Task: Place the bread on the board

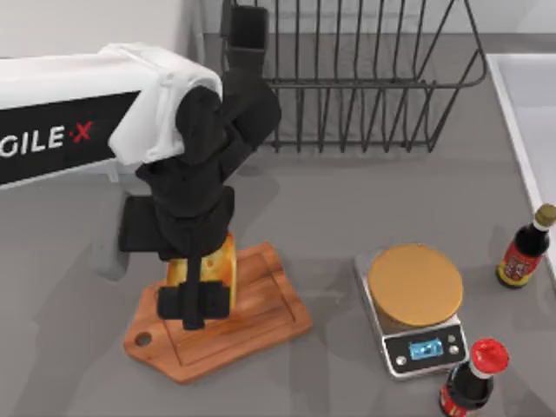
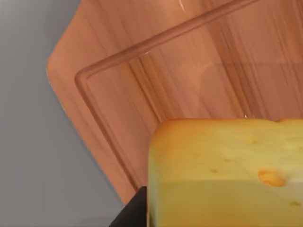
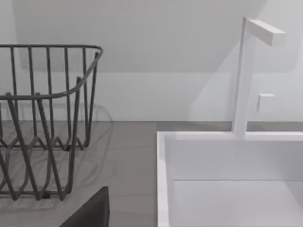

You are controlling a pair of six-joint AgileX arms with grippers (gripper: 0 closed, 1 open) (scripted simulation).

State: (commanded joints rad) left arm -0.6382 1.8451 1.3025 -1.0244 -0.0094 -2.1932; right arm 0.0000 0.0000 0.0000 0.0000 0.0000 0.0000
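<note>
The bread [image 1: 223, 266], a golden-yellow chunk with an orange-brown crust, is held over the left half of the reddish-brown board [image 1: 265, 317]. My left gripper [image 1: 195, 300] reaches down from above and is shut on it. In the left wrist view the bread [image 2: 227, 170] sits close above the grooved board [image 2: 156, 85]; I cannot tell whether they touch. The board's handle with its hole points toward the front left. A dark part of my right gripper [image 3: 90, 213] shows in the right wrist view, parked off to the right, facing the basket and the sink.
A dark wire basket [image 1: 365, 78] stands at the back. A kitchen scale [image 1: 421, 343] carrying a round tan disc [image 1: 414, 284] sits right of the board. Two sauce bottles [image 1: 524, 252] [image 1: 472, 378] stand at the right and front right. A white sink [image 1: 530, 113] borders the right edge.
</note>
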